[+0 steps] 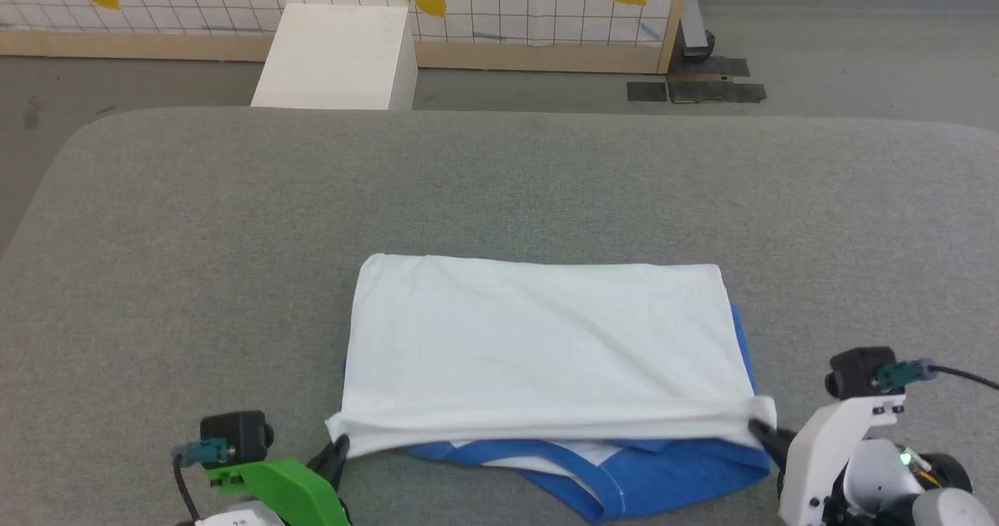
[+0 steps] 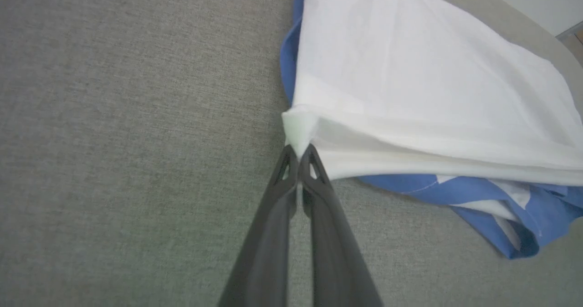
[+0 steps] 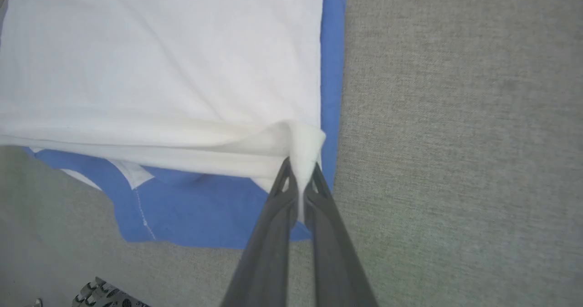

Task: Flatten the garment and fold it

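Observation:
The garment [image 1: 538, 339] lies on the grey table [image 1: 234, 237] near its front edge, its white panel folded over on top and blue cloth [image 1: 655, 475] showing below and along the right side. My left gripper [image 1: 337, 446] is shut on the white layer's near left corner [image 2: 298, 131]. My right gripper [image 1: 761, 431] is shut on the near right corner [image 3: 305, 145]. Both corners are lifted a little off the blue layer. In the wrist views the left gripper [image 2: 299, 152] and right gripper [image 3: 300, 166] each pinch a bunch of white cloth.
A white box [image 1: 335, 58] stands on the floor beyond the table's far edge. Behind it is a tiled wall with lemon prints [image 1: 499, 3] and a wooden base. Dark floor plates [image 1: 695, 85] lie at the back right.

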